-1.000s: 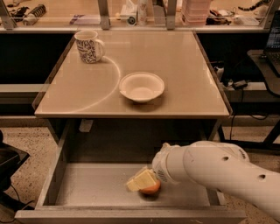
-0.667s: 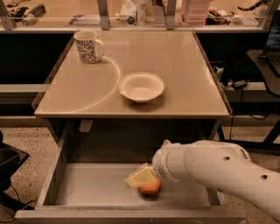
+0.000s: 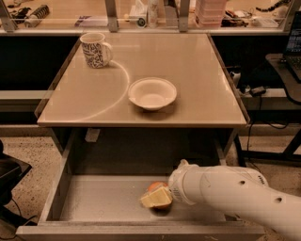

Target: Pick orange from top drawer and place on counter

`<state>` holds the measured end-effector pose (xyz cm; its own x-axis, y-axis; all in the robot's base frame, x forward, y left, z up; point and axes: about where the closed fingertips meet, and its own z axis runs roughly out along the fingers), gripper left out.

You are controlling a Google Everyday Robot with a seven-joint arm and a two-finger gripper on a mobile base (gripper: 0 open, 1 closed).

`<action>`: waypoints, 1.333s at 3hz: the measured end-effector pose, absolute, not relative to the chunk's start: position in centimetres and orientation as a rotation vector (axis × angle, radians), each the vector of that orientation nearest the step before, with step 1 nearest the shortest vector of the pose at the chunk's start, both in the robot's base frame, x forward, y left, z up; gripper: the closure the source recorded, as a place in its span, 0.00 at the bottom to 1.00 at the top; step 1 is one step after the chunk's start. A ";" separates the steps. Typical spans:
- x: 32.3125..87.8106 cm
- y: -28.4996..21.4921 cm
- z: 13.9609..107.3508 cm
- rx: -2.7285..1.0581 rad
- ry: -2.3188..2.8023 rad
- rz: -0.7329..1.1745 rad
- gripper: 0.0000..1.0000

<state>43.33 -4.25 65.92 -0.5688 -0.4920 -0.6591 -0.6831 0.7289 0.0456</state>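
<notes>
The orange (image 3: 158, 187) lies on the grey floor of the open top drawer (image 3: 101, 200), right of its middle. My gripper (image 3: 157, 198) reaches in from the right on a thick white arm (image 3: 225, 193) and sits right at the orange, covering its front. Only the orange's top and a sliver of its underside show. The beige counter (image 3: 94, 99) is above the drawer.
A white bowl (image 3: 152, 93) stands mid-counter near its front edge. A patterned mug (image 3: 95, 49) stands at the back left. A cluttered shelf with metal posts (image 3: 146, 14) runs behind. A black side table with cables (image 3: 282, 66) is on the right.
My gripper has shifted slightly down and over the orange, so it now covers more of the fruit. The orange stays on the drawer floor.
</notes>
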 end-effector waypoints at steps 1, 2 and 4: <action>43.3 -4.2 65.9 -0.886 2.296 0.393 0.00; 42.4 -4.5 63.7 -0.839 2.385 0.394 0.00; 42.1 -3.3 63.0 -0.830 2.391 0.463 0.00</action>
<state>42.14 -3.31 63.02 -0.6507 -0.4558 -0.6073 -0.6494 0.7485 0.1340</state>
